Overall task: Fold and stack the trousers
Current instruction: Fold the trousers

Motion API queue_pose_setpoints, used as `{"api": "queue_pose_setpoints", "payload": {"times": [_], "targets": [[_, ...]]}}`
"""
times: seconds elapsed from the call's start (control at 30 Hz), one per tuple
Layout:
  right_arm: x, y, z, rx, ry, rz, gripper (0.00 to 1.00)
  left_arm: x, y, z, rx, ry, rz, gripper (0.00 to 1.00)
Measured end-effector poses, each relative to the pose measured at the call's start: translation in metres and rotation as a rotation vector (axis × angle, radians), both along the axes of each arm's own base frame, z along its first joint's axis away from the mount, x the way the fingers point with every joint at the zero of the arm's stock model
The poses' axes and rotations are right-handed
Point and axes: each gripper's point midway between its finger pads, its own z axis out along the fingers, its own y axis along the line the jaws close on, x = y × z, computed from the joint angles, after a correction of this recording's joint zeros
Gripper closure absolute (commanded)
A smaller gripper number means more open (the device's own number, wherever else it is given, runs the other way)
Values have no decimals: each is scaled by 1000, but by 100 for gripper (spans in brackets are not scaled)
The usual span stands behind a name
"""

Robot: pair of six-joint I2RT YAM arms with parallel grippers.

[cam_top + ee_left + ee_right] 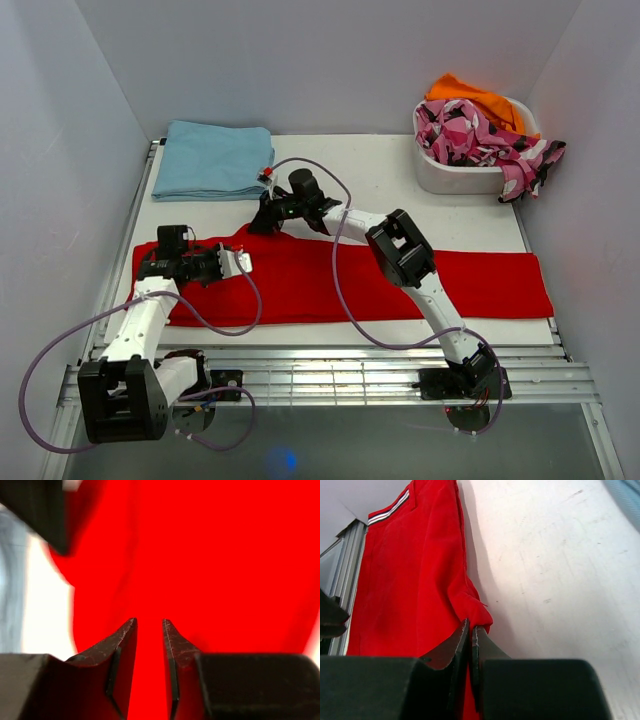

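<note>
The red trousers (pixel 400 280) lie stretched flat across the table, left to right, with a striped trim (pixel 390 509) at their far end in the right wrist view. My left gripper (pixel 240 263) hovers low over their left end. Its jaws (pixel 149 622) stand apart, and red cloth (pixel 210 555) fills the view under and between them. My right gripper (pixel 258 222) sits at the trousers' back edge near the left end. It is shut (pixel 471 625) on a small bunched fold of the red fabric (pixel 475 611), right beside bare white table.
A folded light blue garment (pixel 213 160) lies at the back left, close behind my right gripper. A white tub (pixel 465 178) at the back right holds a pink patterned garment (pixel 480 135) and an orange one (pixel 470 92). Metal rails (pixel 350 375) run along the near edge.
</note>
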Motion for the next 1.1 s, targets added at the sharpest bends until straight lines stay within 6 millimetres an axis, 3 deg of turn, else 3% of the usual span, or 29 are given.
{"api": "queue_pose_setpoints", "payload": {"times": [0.23,0.37,0.77,1.1], "targets": [[18,-7,-5,-15,-18,-60,92,-69,6,-45,36,388,6,66],[20,-7,-7,-22,-24,-72,92,-91,11,-60,69,513,18,66],[21,-7,-8,-24,-35,-74,92,-103,20,-75,126,512,12,68],[23,-8,-7,-23,-36,-76,92,-84,29,-78,175,328,50,74]]}}
